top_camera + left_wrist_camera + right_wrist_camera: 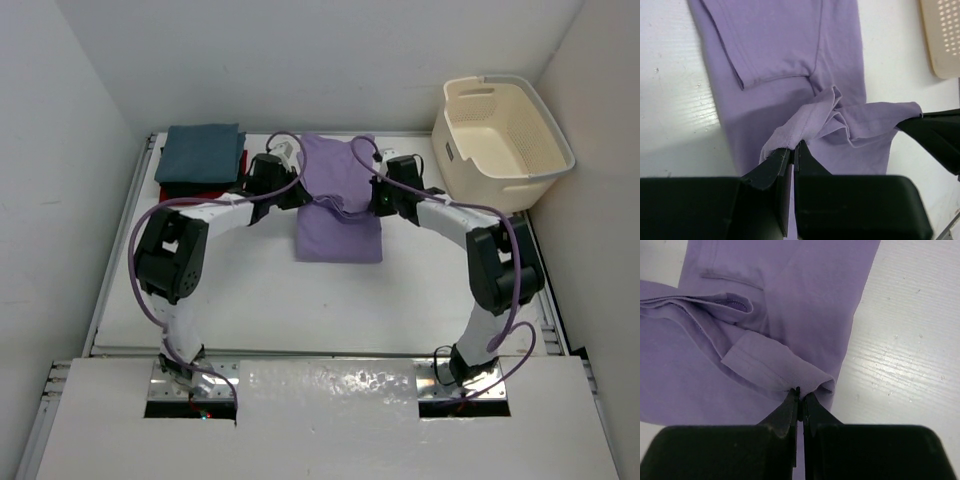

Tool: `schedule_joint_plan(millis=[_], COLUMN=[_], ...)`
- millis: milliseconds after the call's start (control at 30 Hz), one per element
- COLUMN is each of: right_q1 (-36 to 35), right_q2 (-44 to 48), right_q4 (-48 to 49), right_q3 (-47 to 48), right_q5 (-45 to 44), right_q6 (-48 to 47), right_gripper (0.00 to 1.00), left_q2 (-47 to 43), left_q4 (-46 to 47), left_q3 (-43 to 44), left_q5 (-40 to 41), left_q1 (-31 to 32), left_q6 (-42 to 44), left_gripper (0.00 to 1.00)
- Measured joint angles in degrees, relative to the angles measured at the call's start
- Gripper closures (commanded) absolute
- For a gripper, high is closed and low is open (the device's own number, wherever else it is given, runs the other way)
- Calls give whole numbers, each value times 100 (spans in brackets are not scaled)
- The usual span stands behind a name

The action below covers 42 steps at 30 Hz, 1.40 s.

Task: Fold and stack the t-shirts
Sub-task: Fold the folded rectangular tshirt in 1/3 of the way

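- Up close, the left gripper is clamping shut on a bunched edge of the purple shirt, and the cloth is puckering up just past its fingertips.
- Opposite it, the right gripper is pinching shut on the shirt's other side. It is holding the shirt's folded-up bottom hem, right at the cloth's edge beside the bare table.
- Between the two grips, the cloth is rising into a loose ridge across the shirt's middle. The rest is lying flat near the table's centre, reaching toward the far side.
- Judging from this, a crosswise fold is being made, with the raised band already carried over and only needing to be laid down.
- To do it well, both arms should be travelling together at equal height and pace, holding the band lightly taut so it is not sagging or twisting.
- The crumpled bunch at the left grip is risking a wrinkle, so a gentle outward pull would help.
- The edges should be lying flush before either gripper lets go.
- Farther out, at the far left corner, a teal shirt is sitting folded on a stack, with a red shirt showing beneath it.
- At the far right corner, a basket is standing well apart from the cloth.
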State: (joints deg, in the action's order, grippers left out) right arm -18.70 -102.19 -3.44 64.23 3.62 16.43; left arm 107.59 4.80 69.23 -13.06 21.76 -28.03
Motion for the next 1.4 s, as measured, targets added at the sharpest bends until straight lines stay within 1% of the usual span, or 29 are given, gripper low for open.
schedule_joint_plan(millis=[100,133,167,200,233,267,300,333,367,433,533,600,633,667,700,733,833,967,1100,1233,1300,1333,1400], right_q1=[68,90,109,133,162,192,234,282,330,415,503,525,522,514,507,507,496,496,496,496,496,496,496], right_q2=[-262,-374,-487,-610,-772,-922,-1126,-1296,-1434,-1589,-1541,-1386,-1246,-1093,-909,-693,-92,448,922,1045,1032,1021,970], right_q4=[-7,-11,-4,-15,-33,-74,-94,-129,-144,-225,-289,-275,-271,-249,-238,-243,-258,-201,-103,9,142,208,367], right_q3=[177,258,345,444,577,737,946,1143,1307,1541,1582,1471,1344,1191,997,763,116,-533,-1368,-1974,-2205,-2293,-2380], right_q5=[90,109,122,131,146,164,168,208,251,308,378,426,452,472,496,514,549,647,713,767,866,922,1043], right_q6=[2,7,24,48,61,105,127,144,173,177,177,184,184,186,197,219,264,411,667,1038,1239,1340,1508], right_gripper=[100,92,85,80,58,49,43,36,35,32,30,25,23,20,9,1,1,1,4,8,10,12,16], left_q2=[260,376,503,627,748,866,997,1119,1211,1316,1314,1266,1209,1110,975,826,243,-501,-962,-1163,-1163,-1163,-1145], left_q4=[-57,-98,-118,-151,-190,-238,-280,-339,-382,-481,-601,-603,-605,-608,-603,-632,-540,-544,-640,-632,-632,-640,-647], left_q3=[208,328,452,575,688,824,975,1134,1266,1488,1716,1762,1714,1600,1419,1233,380,-636,-1213,-1751,-2006,-2111,-2205], left_q5=[-37,-52,-59,-72,-85,-107,-136,-162,-181,-219,-267,-293,-315,-350,-380,-409,-490,-494,-426,-463,-520,-540,-568], left_q1=[-52,-70,-92,-118,-146,-186,-229,-284,-334,-431,-518,-549,-549,-546,-535,-535,-525,-433,-153,76,120,120,120], left_q6=[79,94,111,155,214,203,238,256,293,348,483,560,575,573,564,551,415,254,203,133,81,66,46], left_gripper=[100,96,85,55,40,31,27,19,16,15,15,0,0,0,0,0,0,0,0,1,5,10,16])
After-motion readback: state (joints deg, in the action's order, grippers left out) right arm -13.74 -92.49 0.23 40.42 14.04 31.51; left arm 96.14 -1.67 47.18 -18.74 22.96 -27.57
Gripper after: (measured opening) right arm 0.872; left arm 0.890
